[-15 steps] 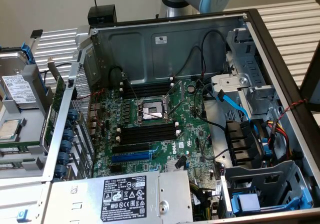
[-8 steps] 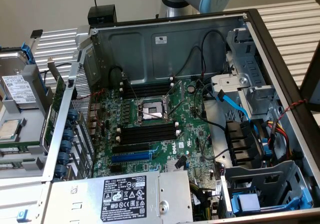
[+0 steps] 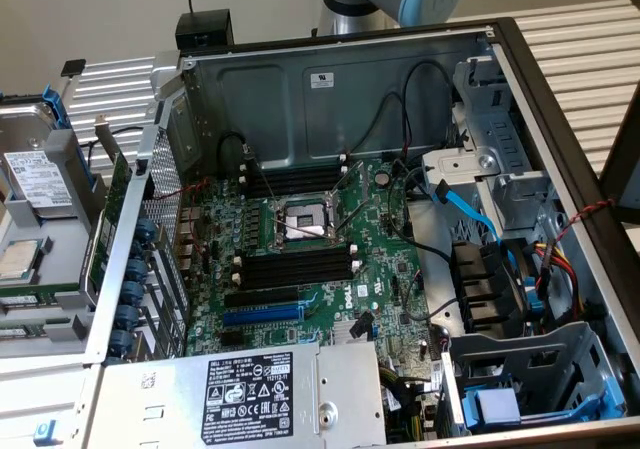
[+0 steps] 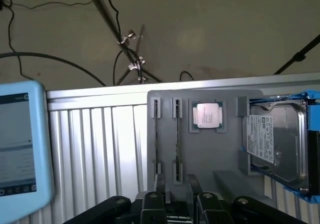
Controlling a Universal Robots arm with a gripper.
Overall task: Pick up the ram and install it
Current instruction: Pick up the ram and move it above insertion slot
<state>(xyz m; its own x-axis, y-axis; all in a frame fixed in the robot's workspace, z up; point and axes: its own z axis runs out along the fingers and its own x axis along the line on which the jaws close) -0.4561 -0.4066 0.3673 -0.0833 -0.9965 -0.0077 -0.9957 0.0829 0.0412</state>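
**Pincer open at the holder, ram in its groove**

The open computer case (image 3: 330, 79) takes most of the exterior view. The black memory slots (image 3: 295, 266) on its motherboard look unoccupied as far as I can see, so I judge that the installing is not yet done. On the ribbed counter (image 4: 100, 144) lies the grey holder (image 4: 220, 154), which carries a hard drive (image 4: 275, 139) and a processor (image 4: 208, 115). The ram (image 4: 177, 139) seems to stand on its edge in the narrow groove just beside the processor; it shows there as a thin dark line. The pincer (image 4: 176, 196) hovers near the holder's edge, its jaws apart and nothing between them. The ram lies straight ahead of it. Its long axis points away from the pincer, in line with the gap, so the closing direction crosses the stick's thin sides.
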